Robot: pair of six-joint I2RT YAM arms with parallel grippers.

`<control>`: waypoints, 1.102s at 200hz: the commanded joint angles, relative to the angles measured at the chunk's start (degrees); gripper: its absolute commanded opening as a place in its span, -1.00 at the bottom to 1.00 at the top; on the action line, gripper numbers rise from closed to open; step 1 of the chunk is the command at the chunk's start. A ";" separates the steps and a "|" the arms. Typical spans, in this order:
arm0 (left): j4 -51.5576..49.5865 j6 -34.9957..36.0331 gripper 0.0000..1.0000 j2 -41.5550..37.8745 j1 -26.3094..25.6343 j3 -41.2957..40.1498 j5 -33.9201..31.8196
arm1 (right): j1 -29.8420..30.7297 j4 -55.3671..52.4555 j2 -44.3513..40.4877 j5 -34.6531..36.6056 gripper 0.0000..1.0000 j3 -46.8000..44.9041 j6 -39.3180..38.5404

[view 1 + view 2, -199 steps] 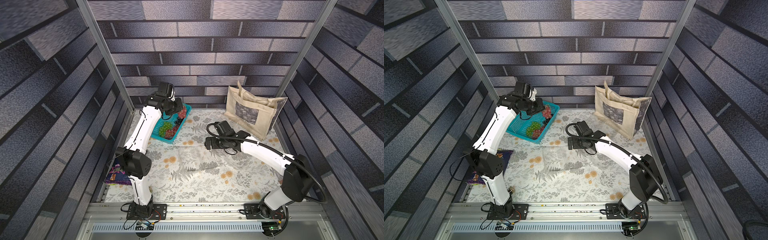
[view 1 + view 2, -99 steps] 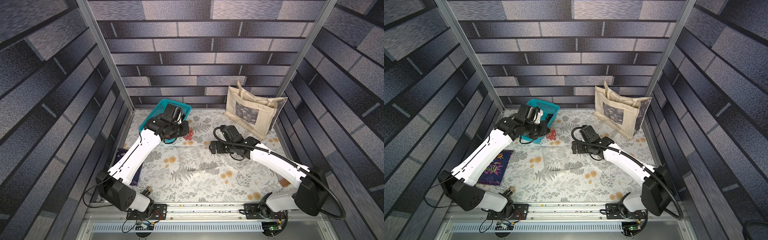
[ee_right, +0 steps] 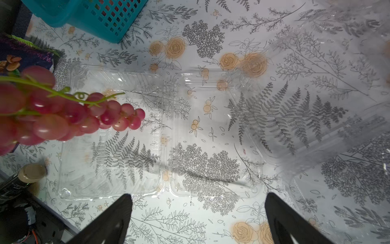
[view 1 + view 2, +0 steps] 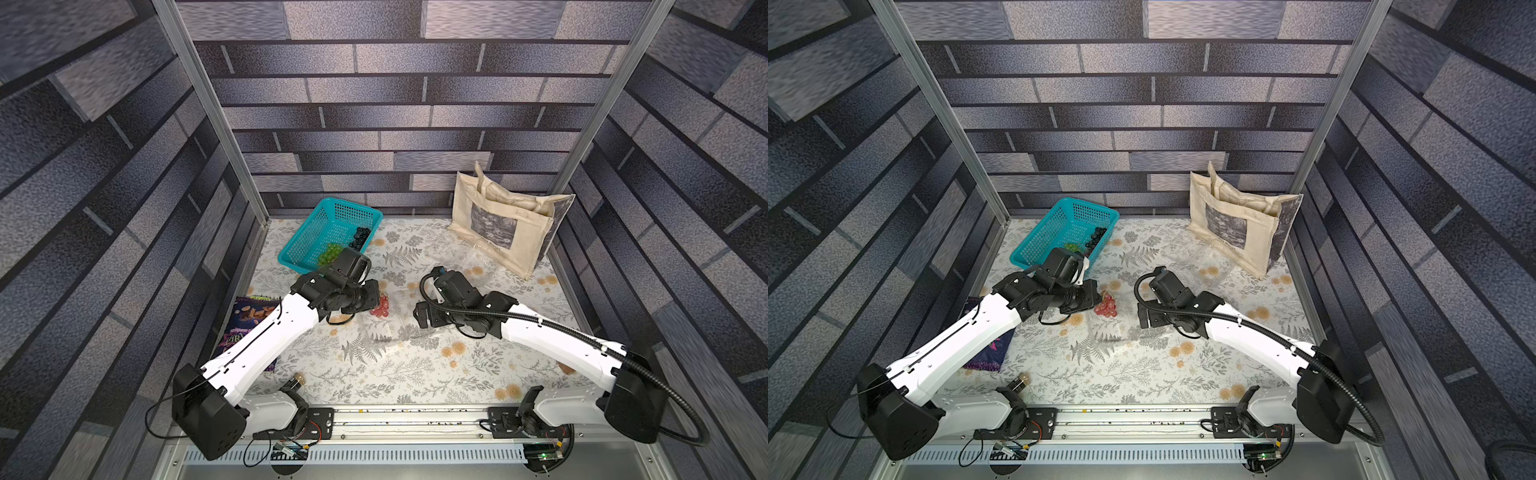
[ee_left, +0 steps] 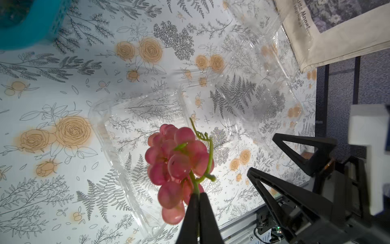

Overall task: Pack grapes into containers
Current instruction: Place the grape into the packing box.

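Left gripper (image 5: 198,195) clamped shut on the green stem of the red grape bunch (image 5: 175,160). The fruit hangs unsqueezed over the open clear clamshell (image 5: 118,131). Right gripper (image 3: 198,202) spread wide, empty, beside the clamshell's rim, likely to steady it. Green bunch (image 4: 330,252) and black bunch (image 4: 360,237) lie in the teal basket (image 4: 316,224) beyond the clamshell.

Basket (image 4: 309,237), tote (image 4: 494,222), packet (image 4: 245,320) and bottle (image 4: 297,379) on the floral counter (image 4: 415,365)
Teal basket back left; beige tote upright back right; purple snack packet at the left edge; small capped bottle near the front.
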 commanded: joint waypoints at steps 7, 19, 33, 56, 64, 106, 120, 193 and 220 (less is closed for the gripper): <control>5.26 -2.73 -1.00 -1.30 -0.50 -4.77 -1.14 | 2.36 3.59 -3.15 3.53 1.00 -2.40 0.57; 6.66 -3.06 -1.00 -0.96 -0.44 -6.54 -1.29 | 2.98 4.01 -3.68 3.78 1.00 -3.13 0.56; 8.06 -3.18 -1.00 -0.23 -0.37 -7.97 -1.23 | 3.18 3.84 -3.98 3.84 1.00 -3.28 0.74; 10.60 -3.42 -1.00 1.36 -0.06 -10.11 -1.19 | 3.42 2.43 -3.18 4.16 1.00 -2.30 0.96; 11.58 -3.46 -1.00 2.05 0.17 -10.87 -1.06 | 3.43 2.03 -2.55 4.20 1.00 -1.84 1.22; 14.86 -4.07 -1.00 5.56 1.91 -13.01 -0.77 | 3.70 3.06 0.35 3.52 1.00 -0.64 2.93; 15.16 -3.60 -1.00 6.70 2.60 -12.91 -0.42 | 3.79 3.80 0.93 3.53 1.00 -0.48 3.60; 17.73 -3.62 -0.95 9.50 2.85 -13.00 0.83 | 3.82 3.09 2.02 3.83 1.00 -0.11 3.23; 18.00 -3.63 -0.80 9.38 2.63 -12.85 1.06 | 3.87 2.96 1.03 4.26 1.00 -0.38 3.38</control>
